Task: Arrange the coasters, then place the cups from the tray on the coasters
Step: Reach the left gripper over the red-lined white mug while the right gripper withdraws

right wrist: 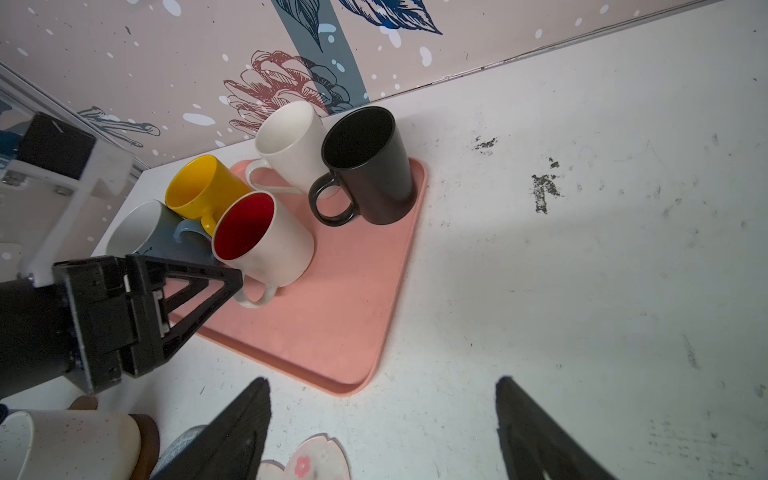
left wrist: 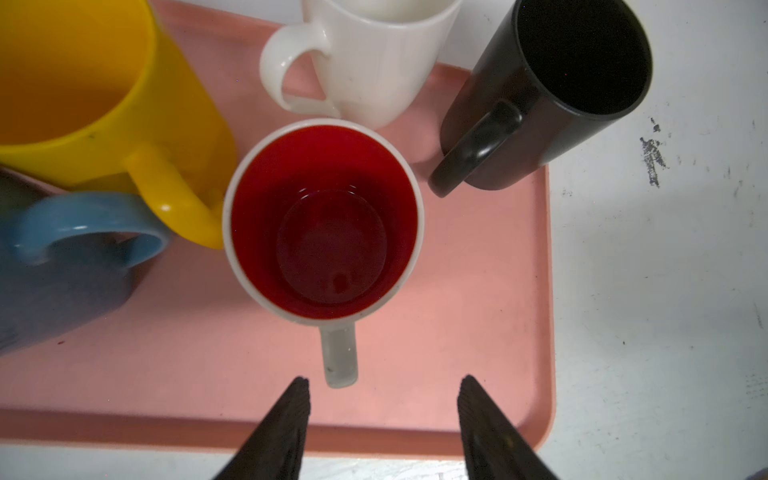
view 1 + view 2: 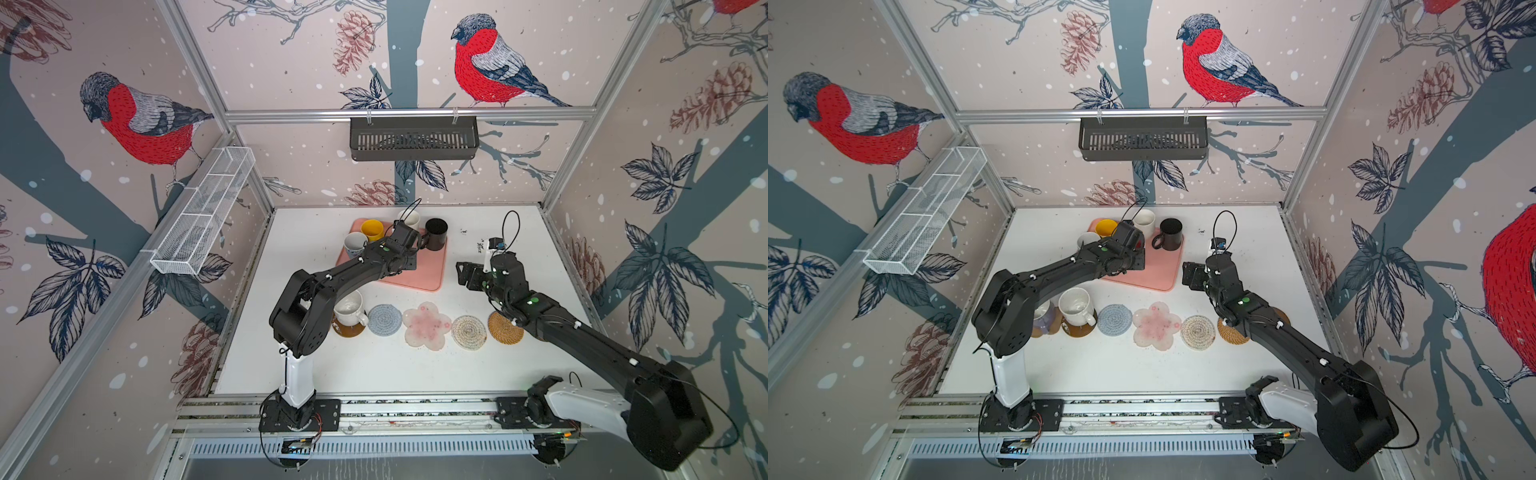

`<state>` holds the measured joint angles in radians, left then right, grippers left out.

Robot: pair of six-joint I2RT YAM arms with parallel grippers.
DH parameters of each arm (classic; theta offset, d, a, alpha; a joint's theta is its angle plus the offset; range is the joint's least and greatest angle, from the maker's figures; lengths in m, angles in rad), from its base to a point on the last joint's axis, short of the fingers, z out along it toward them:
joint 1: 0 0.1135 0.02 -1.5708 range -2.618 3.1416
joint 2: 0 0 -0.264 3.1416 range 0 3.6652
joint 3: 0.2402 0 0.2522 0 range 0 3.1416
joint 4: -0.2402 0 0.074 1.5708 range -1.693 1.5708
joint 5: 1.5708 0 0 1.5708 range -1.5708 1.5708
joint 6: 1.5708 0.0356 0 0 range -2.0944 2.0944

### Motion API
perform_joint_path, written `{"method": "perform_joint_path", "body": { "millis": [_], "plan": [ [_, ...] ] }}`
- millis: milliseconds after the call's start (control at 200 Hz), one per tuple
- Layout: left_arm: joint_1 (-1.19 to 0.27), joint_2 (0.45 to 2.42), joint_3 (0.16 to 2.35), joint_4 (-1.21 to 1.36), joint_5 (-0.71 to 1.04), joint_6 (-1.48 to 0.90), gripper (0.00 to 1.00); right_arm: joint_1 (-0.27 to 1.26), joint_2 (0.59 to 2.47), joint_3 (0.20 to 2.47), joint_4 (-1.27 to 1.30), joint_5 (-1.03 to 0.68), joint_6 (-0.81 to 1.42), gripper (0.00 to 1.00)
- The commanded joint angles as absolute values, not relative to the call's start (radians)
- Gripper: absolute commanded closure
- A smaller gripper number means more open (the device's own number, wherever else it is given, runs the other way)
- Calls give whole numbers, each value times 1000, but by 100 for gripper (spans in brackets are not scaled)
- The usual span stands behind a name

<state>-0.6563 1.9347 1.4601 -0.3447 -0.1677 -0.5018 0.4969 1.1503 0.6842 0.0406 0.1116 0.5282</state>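
Note:
Five cups stand on the pink tray [image 3: 419, 276]: yellow [image 3: 372, 230], plain white [image 3: 409, 218], black [image 3: 436, 235], blue-handled [image 3: 355, 244] and red-inside [image 2: 328, 220]. My left gripper [image 2: 384, 380] hangs open above the red-inside cup's handle [image 2: 340, 357], whose end lies between the fingertips, untouched. The speckled cup [image 3: 349, 309] sits on a brown coaster [image 3: 349, 331], and a lavender cup [image 3: 1044, 318] on another. Bare coasters lie in a row: grey-blue [image 3: 384, 319], flower [image 3: 427, 325], cream rope [image 3: 468, 331], rattan [image 3: 503, 327]. My right gripper [image 1: 382, 380] is open and empty beside the tray's near corner.
A black slotted basket [image 3: 413, 139] hangs on the back wall and a white wire basket [image 3: 203, 216] on the left wall. The white table [image 3: 374, 374] ends at an aluminium rail in front. My right arm crosses over part of the rattan coaster.

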Motion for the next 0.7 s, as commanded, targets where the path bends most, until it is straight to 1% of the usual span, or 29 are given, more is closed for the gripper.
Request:
{"method": "perform_joint_path", "body": {
  "millis": [0, 305, 565, 695],
  "plan": [
    [-655, 1965, 1489, -363, -166, -510, 43, 495, 1146, 678, 81, 95, 540, 15],
    [-654, 2053, 1556, -400, -181, -519, 50, 495, 1147, 669, 98, 85, 544, 15],
    [-646, 2081, 1572, -412, -196, -522, 51, 495, 1147, 662, 112, 81, 548, 14],
    [-639, 2101, 1583, -412, -196, -524, 53, 495, 1150, 661, 114, 76, 548, 14]
  ]
}}
